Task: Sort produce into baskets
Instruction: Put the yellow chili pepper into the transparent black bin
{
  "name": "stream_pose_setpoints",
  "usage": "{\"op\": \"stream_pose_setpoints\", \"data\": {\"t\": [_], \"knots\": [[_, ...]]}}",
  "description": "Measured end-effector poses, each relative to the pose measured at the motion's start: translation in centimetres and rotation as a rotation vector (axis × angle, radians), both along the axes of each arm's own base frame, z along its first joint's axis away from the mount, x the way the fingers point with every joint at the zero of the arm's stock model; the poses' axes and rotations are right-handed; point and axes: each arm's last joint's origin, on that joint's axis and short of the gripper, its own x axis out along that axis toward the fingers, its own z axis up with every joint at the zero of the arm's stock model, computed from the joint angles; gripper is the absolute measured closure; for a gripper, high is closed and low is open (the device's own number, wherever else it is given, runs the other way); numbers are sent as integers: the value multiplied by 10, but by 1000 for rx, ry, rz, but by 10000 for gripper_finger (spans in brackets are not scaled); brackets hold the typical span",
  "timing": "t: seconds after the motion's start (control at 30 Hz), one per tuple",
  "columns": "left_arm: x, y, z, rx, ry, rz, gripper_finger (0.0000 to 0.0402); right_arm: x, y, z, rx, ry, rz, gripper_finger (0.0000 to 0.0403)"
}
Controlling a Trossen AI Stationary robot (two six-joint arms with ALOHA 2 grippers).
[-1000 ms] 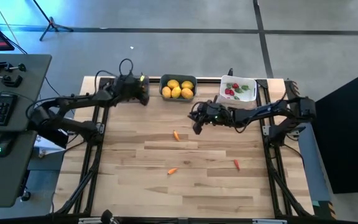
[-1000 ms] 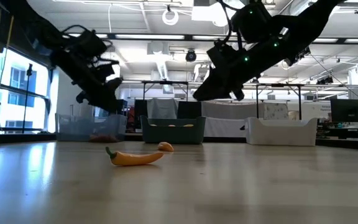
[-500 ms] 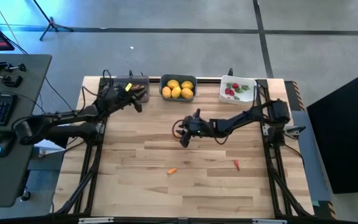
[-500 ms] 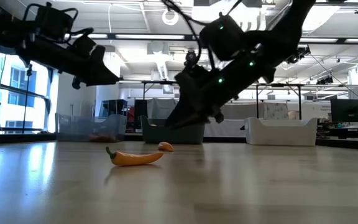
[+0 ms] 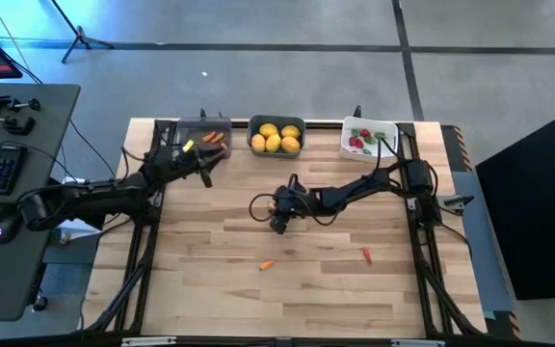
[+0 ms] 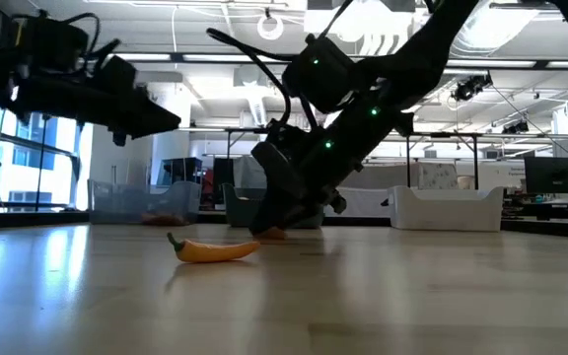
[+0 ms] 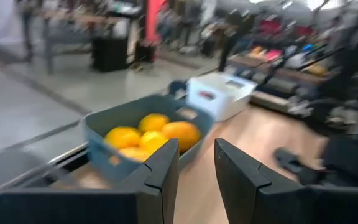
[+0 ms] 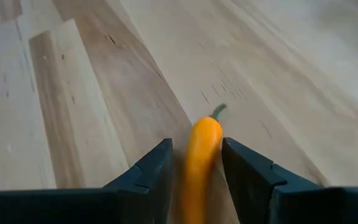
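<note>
My top picture is bright and even, and the wooden table (image 5: 287,280) shows clearly. Down low, I see ceiling lights (image 6: 274,25) glaring white, so both arms look like black shapes. My left wrist picture is smeary with blur. In my right wrist picture the orange chili pepper looks soft and fuzzy.

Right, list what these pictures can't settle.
- Grip: the right wrist view shows the chili pepper between the right gripper's fingers, but contact is unclear.
- That chili pepper in the high view: hidden under the gripper.
- Clear bin: the low view blurs its contents.
- White bin: red and green bits too small to name.
</note>
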Motion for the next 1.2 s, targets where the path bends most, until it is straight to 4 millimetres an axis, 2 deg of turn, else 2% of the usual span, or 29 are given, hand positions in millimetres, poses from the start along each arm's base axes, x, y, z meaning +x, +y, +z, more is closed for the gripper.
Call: {"op": "stream_pose_setpoints", "data": {"t": [0.13, 0.33, 0.53, 0.67, 0.83, 0.9, 1.2], "knots": [[-6, -7, -4, 36, -87, -63, 314, 0, 0, 0, 0, 7, -1, 295], [-11, -10, -6, 41, -130, -79, 314, 3, 1, 3, 4, -2, 26, 387], [-12, -11, -1, 63, -160, -93, 314, 19, -9, 23, -79, -62, 71, 384], [-13, -13, 6, 109, -219, -96, 314, 34, -37, 47, -188, -180, 54, 398], [-16, -15, 13, 147, -266, -104, 314, 53, -78, 82, -313, -326, 38, 398], [-16, -15, 14, 155, -273, -121, 314, 62, -94, 89, -348, -347, 36, 400], [-18, -18, 19, 193, -296, -158, 314, 113, -153, 85, -374, -442, 27, 400]]}}
